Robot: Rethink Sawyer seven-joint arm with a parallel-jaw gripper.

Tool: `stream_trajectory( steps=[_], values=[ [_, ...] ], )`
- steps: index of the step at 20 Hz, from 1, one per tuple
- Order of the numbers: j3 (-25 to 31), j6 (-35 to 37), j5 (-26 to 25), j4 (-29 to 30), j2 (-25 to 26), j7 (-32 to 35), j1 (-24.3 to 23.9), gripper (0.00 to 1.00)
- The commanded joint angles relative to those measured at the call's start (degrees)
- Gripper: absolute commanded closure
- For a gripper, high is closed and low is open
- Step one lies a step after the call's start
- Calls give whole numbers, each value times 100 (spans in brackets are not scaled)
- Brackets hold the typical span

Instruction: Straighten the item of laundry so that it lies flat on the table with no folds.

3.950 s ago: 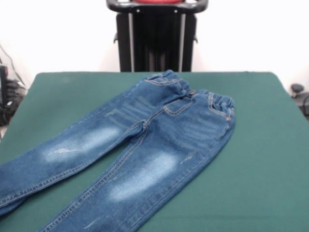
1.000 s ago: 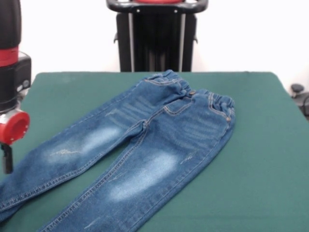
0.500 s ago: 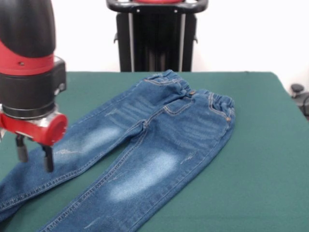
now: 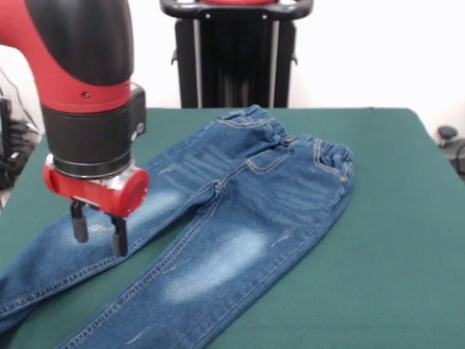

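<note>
- Jeans (image 4: 240,211): lying on the green table (image 4: 392,218), waistband toward 12 o'clock just right of centre, both legs running out toward 7 o'clock; the lower hems pass out of frame at the bottom and left edges, so their condition cannot be judged
- Visible faults: slight bunching at the elastic waistband (image 4: 330,156) and a shallow crease near the crotch; the legs look mostly flat where seen
- Gripper (image 4: 98,234): two dark fingers spread apart, nothing between them, hanging over the pale thigh patch (image 4: 149,207) of the leg at 9 o'clock; contact with the cloth cannot be confirmed from this view
- Step in hand, as judged: moving open over that leg toward the crotch
- Recommended practice: come down vertically, pinch only the top layer or a seam edge, and pull along the leg's own line toward 7 o'clock so that the waistband is not dragged out of place
- A low, slow drag is advised; lifting high would likely fold the denim back on itself
- Edges: the legs reach the table's near-left margin, so little room is left for pulling outward at 7 to 8 o'clock
- Open room: broad bare felt lies from 2 to 5 o'clock; shifting the whole garment that way looks the safer course
</note>
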Motion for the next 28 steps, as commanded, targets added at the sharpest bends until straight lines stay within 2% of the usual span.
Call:
stream_trajectory(
  steps=[1,14,28],
  values=[
    [-277,811,596,987,-167,2174,525,0],
    [-415,546,1052,1747,-356,2408,831,0],
    [-282,430,1332,2094,-132,2508,868,0]
  ],
)
